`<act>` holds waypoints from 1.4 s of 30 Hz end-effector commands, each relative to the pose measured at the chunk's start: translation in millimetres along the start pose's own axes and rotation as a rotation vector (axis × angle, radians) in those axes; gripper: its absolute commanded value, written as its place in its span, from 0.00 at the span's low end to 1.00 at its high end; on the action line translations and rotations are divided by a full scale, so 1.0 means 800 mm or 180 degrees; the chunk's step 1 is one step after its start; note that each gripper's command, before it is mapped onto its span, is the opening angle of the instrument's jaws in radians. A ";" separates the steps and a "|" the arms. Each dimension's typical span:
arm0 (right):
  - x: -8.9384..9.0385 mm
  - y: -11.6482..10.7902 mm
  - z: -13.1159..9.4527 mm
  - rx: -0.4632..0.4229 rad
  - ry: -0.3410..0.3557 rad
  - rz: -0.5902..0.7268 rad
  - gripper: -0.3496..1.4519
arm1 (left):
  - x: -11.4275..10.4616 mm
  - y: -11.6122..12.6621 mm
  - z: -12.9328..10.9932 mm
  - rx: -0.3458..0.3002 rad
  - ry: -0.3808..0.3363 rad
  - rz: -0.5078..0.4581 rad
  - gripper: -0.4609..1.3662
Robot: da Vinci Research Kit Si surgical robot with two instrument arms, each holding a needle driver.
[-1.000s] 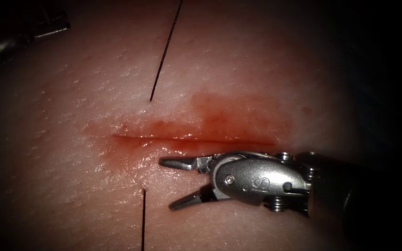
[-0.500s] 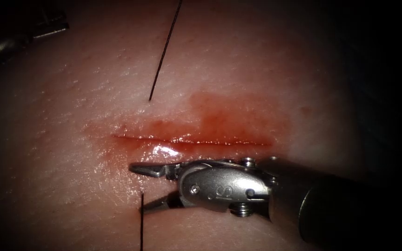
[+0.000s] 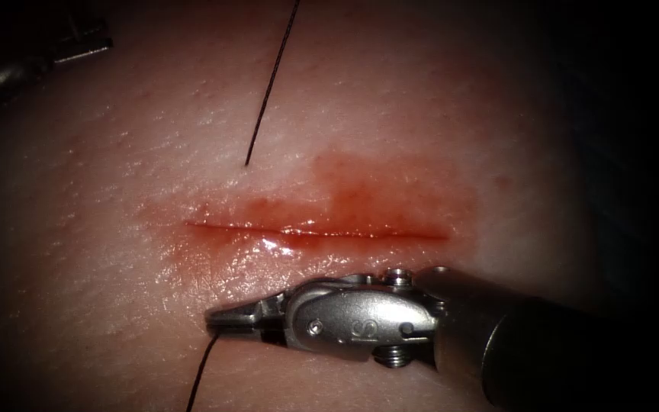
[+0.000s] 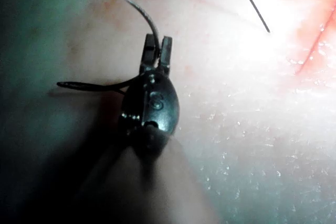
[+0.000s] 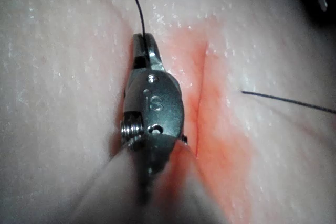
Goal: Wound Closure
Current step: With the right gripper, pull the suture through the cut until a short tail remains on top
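- My right tool point(image 3: 219, 319) lies on the near side of the cut point(image 3: 314, 229), its jaws clamped on the thread point(image 3: 200, 374) just where that strand leaves the tissue point(image 3: 116, 229).
- Beyond the cut, the thread's other strand point(image 3: 268, 84) enters the tissue and runs away from it.
- My left tool point(image 4: 157, 51), well apart from the cut, grips the needle point(image 4: 144, 19) near mid-curve, clear of the tissue.

The right tool point(image 3: 219, 318) reaches in low from the right, wrist level, jaws pinched together on the thread point(image 3: 198, 380) at the near side. The left tool point(image 4: 158, 51) sits far left, jaws clamped on the needle point(image 4: 143, 17).
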 end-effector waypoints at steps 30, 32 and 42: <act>0.0085 -0.0057 0.0018 0.0712 0.0291 -0.0274 0.00 | -0.0005 0.0002 0.0003 -0.0035 0.0016 0.0023 0.06; 0.0088 -0.0060 0.0019 0.0732 0.0303 -0.0273 0.00 | -0.0005 0.0002 0.0003 -0.0036 0.0016 0.0023 0.06; 0.0102 -0.0072 0.0022 0.0804 0.0323 -0.0258 0.00 | -0.0005 0.0003 0.0004 -0.0035 0.0017 0.0024 0.06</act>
